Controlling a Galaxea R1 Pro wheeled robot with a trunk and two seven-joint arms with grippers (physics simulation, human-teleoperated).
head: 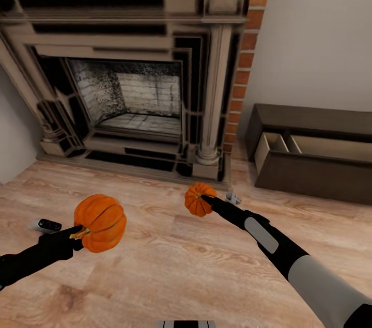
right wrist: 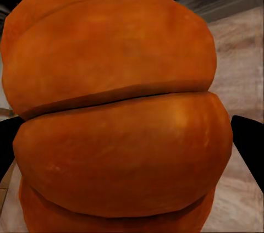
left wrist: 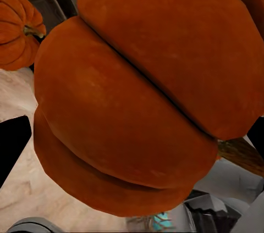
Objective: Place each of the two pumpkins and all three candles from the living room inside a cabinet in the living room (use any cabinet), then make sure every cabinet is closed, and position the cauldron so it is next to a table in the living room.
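Home living room, large ornate fireplace (head: 129, 85) at upper left, brick edge beside it, wood floor (head: 170, 261), low dark cabinet (head: 315, 150) at right

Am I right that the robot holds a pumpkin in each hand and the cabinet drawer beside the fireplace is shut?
Not quite. Each hand does hold a pumpkin, left hand on the left pumpkin, right hand on the right pumpkin. But the head view shows the cabinet drawer open, pale interior exposed.

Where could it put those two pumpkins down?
The open drawer of the low cabinet right of the fireplace has bare pale compartments. The wooden floor between both arms is also free. Both grippers are occupied, the left and the right.
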